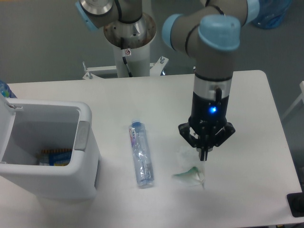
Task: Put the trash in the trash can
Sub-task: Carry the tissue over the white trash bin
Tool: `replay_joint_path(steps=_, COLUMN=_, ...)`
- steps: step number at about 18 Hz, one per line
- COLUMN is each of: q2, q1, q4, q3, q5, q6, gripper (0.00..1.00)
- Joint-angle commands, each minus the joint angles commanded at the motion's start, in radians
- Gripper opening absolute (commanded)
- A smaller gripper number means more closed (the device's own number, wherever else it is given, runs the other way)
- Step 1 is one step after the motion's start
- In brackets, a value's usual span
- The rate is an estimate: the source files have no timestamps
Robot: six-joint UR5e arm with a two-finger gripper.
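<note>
Trash can (85, 142) lid up, colourful packet inside | bottle (141, 154) on table | gripper (204, 156) jaws pinched together, gripping wrapper

- Gripper (204, 154) points down, fingers closed together on the crumpled wrapper (190, 174).
- Crushed bottle (141, 153) lies at wrapper's nine o'clock.
- Trash can (84, 156) (lid open) farther toward nine.

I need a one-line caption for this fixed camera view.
Claw holding the wrapper; bottle lies beside the open trash can.
</note>
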Motion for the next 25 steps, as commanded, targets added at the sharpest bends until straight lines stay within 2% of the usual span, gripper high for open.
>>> replay_joint_path(steps=6, q2=0.075, q1=-0.083, q4=-0.002, q3=-0.006, q5=-0.077, q6=-0.104, gripper=0.00)
replay_joint_path(steps=11, q2=0.094, q1=-0.199, q4=-0.003, q3=-0.018, q5=-0.075, q6=-0.151, gripper=0.00)
replay_joint_path(steps=18, q2=0.117, q1=-0.259, q4=-0.002, q3=-0.026, q5=-0.077, q6=-0.195, gripper=0.00)
replay_joint_path(steps=25, q2=0.163, q1=-0.302, q4=0.002, q3=-0.130, q5=-0.114, q6=-0.169, gripper=0.00)
